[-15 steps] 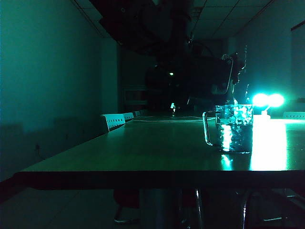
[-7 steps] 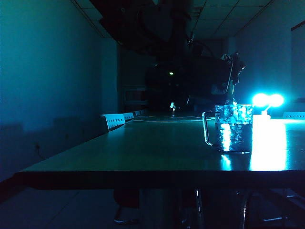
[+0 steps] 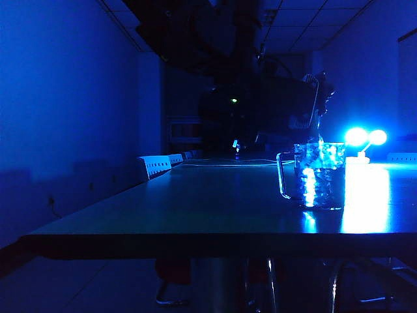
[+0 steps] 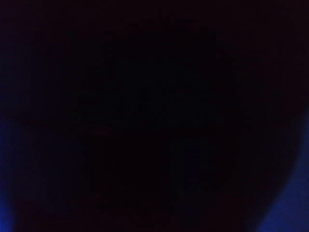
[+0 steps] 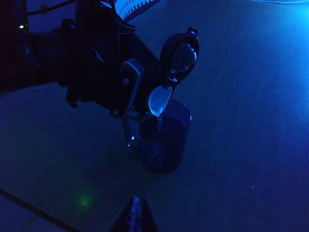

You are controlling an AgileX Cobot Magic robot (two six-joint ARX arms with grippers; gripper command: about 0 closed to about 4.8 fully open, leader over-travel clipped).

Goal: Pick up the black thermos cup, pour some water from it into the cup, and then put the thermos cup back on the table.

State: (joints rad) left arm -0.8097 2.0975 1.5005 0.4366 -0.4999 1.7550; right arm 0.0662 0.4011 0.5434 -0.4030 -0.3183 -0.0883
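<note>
Exterior view: dim, all blue. Cup (image 3: pixel 319 175) upright on the surface (image 3: pixel 215 202) toward the right, handle facing left, walls glinting. 2 bright lamps (image 3: pixel 365 137) just behind it, glare spilling across the wood. Dark bulk of an arm (image 3: pixel 287 111) above and behind the cup; jaws not discernible here.

Left wrist view: almost fully black, blue only at the lower corners. Nothing identifiable.

Right wrist view: left gripper (image 5: pixel 137 92) raised over the surface (image 5: pixel 241 121), jaws clamped around the black thermos cup (image 5: pixel 177 57). Thermos tilted, lid flipped open, pale spout right above the rim of the cup (image 5: pixel 164 140). Cup standing on the surface below. Right gripper (image 5: pixel 134 215) only a dark tip at the frame edge, well apart from the cup; its jaws are shut.
</note>
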